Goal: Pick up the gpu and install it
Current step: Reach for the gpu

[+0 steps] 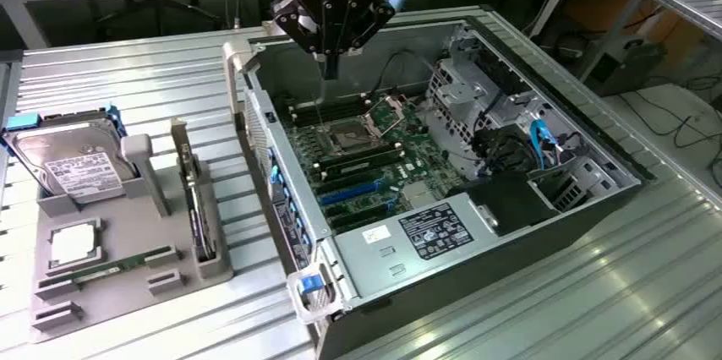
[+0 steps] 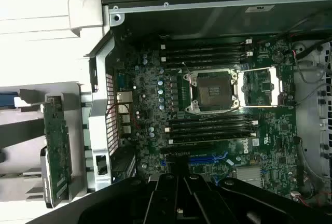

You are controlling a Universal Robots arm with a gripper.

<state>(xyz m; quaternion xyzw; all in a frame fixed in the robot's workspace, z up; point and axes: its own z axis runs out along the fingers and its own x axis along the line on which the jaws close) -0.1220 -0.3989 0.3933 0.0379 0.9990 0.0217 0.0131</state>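
Note:
The gpu (image 1: 199, 212) stands on edge in a slot of the grey holder (image 1: 169, 280) at the exterior view's left, its pale bracket at the far end. In the wrist view the gpu (image 2: 56, 149) shows a green board side, outside the case wall. My gripper (image 1: 330, 71) hangs over the open computer case (image 1: 587, 136), above the far part of the motherboard (image 1: 373, 157), well apart from the gpu. The gripper (image 2: 179, 177) is shut with nothing in it. Blue expansion slots (image 1: 355, 195) lie on the board near the case's rear wall.
A silver hard drive (image 1: 73, 161), a square processor (image 1: 73, 244) and a green memory stick (image 1: 107, 269) sit in the same holder. The processor socket (image 2: 212, 92) stands with its latch frame open. Drive cages and cables (image 1: 530, 144) crowd the case's right side.

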